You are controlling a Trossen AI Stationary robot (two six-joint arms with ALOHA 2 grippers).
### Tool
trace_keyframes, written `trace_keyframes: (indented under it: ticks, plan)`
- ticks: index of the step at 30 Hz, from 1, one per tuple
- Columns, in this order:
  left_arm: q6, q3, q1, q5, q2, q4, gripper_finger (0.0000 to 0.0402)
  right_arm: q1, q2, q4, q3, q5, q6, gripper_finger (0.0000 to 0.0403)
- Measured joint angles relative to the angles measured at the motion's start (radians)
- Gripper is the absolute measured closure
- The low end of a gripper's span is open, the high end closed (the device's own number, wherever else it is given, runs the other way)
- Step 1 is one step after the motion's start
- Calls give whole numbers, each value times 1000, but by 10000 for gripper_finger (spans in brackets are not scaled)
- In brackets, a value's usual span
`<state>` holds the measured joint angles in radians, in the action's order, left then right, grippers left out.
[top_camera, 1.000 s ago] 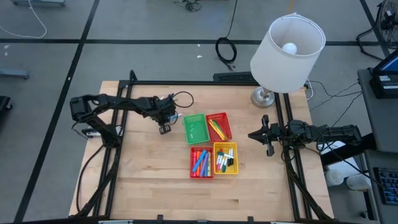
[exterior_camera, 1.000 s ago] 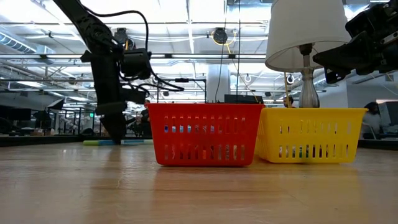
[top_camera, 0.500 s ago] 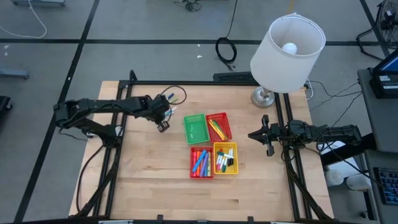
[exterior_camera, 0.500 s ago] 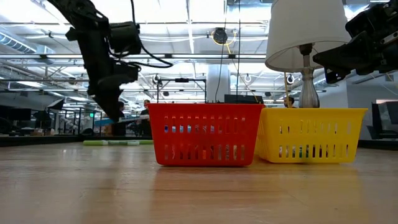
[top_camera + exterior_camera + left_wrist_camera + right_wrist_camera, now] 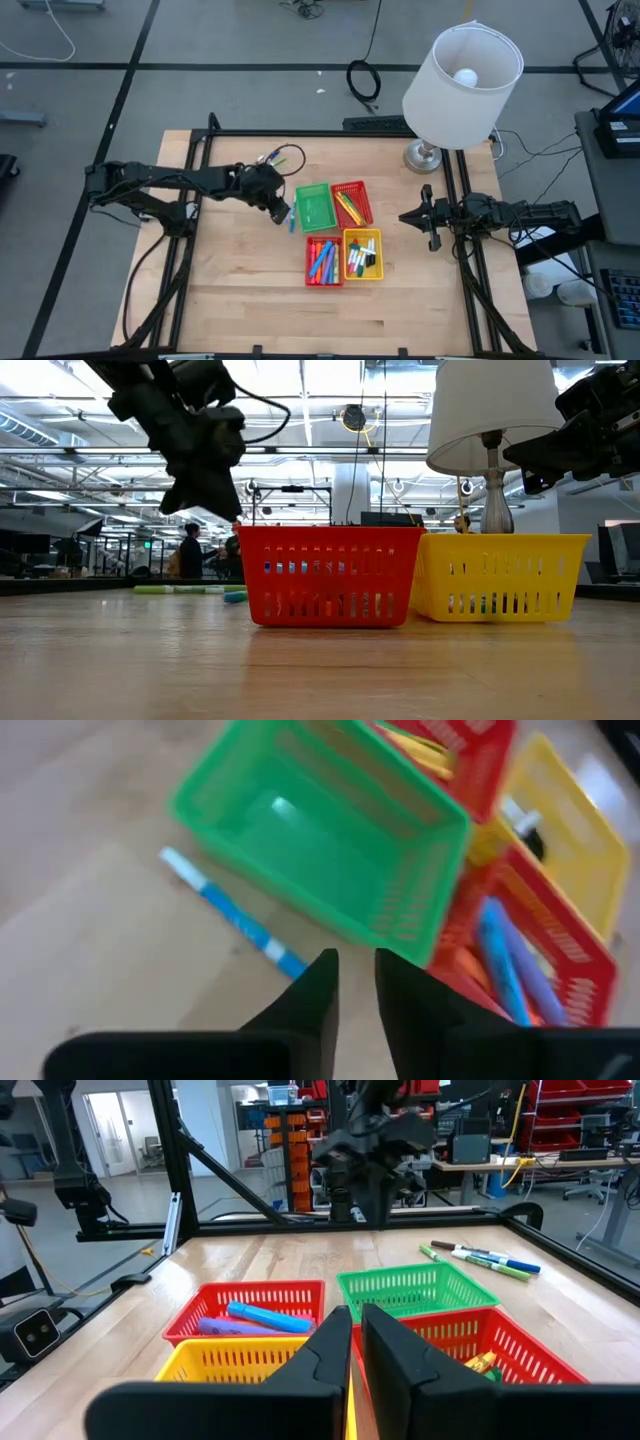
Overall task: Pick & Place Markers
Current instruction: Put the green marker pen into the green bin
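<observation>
Left of centre in the high view, the left gripper [image 5: 279, 208] hung above the surface [image 5: 240, 290] just beside the green basket [image 5: 314, 207]. Its fingers [image 5: 312, 995] stood almost together with only a thin slit between them, holding nothing. A blue marker [image 5: 232, 914] lay flat on the wood along the green basket's left side, just beyond the fingertips and apart from them. More markers [image 5: 322, 260] lay in the lower red basket [image 5: 323, 261], the upper red basket [image 5: 351, 203] and the yellow basket [image 5: 362, 254]. At centre right the right gripper [image 5: 428, 217] waited off the surface, nearly closed and empty, near the lamp [image 5: 460, 75].
</observation>
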<state>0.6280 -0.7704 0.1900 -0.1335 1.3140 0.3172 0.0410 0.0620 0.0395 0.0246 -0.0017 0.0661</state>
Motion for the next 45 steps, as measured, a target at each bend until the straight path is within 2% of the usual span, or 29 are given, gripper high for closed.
trace_keyframes:
  ticks: [5,7,9,11,14,19,22,25,28,35,41,45]
  plan:
    - [-53,-6,-29,1,0,5,378,0,0,0,0,0,0,385]
    - [-132,-6,-34,2,0,34,394,0,0,0,0,0,0,385]
    - [-231,-6,-39,25,0,80,394,0,0,0,0,0,0,385]
    - [-258,-6,-42,115,0,130,379,0,0,0,0,0,0,385]
    - [-197,-6,-30,239,0,166,341,0,0,0,0,0,0,385]
    - [-203,-7,-17,187,12,86,264,0,0,0,0,0,0,385]
    - [-257,-8,-16,247,37,84,229,0,0,0,0,0,0,385]
    - [-280,-8,16,342,63,178,213,0,0,0,0,0,0,385]
    - [-306,-7,77,360,89,260,216,0,0,0,0,0,0,385]
    - [-488,-1,236,293,126,272,239,0,0,0,0,0,0,385]
    - [-591,-1,356,188,127,276,234,0,0,0,0,0,0,385]
    - [-618,-1,396,123,132,282,232,0,0,0,0,0,0,385]
